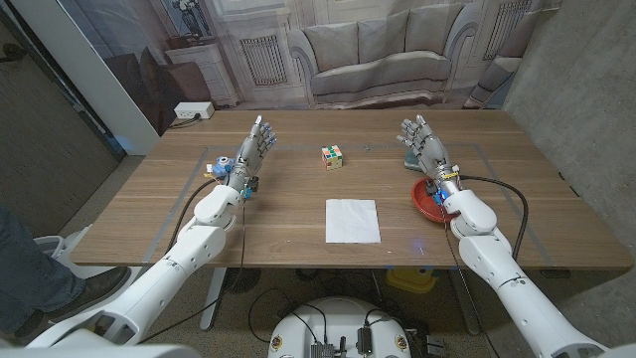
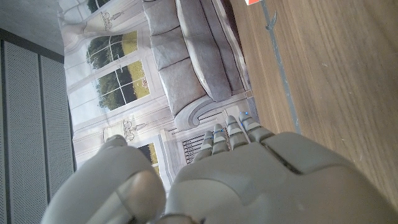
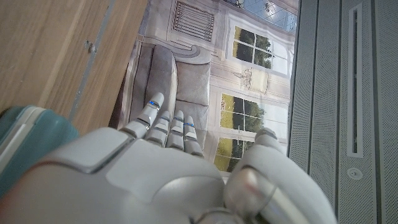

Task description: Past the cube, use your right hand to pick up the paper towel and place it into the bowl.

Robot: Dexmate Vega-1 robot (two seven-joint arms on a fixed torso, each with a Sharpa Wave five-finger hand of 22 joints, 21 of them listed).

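Both of the robot's hands stand raised over a wooden table (image 1: 248,224), fingers extended and spread, neither holding anything. The right hand (image 1: 424,147) is up beside a red bowl (image 1: 425,205), which lies partly hidden beneath its wrist; the fingers touch nothing. A teal object (image 1: 409,156) sits on the table just behind that hand, its shape unclear. The left hand (image 1: 250,151) mirrors it well to the left of the cube (image 1: 332,156), palm upright, fingers apart and empty.

The multicoloured cube sits near the table's middle, between the two hands. The white paper towel (image 1: 353,221) lies flat on the table nearer the robot than the cube, apart from it and to the left of the bowl, with neither hand touching it.

A printed backdrop of a sofa and windows hangs behind the table. A person's leg and shoe (image 1: 50,283) show far left of the cube. No writing or labels can be read.
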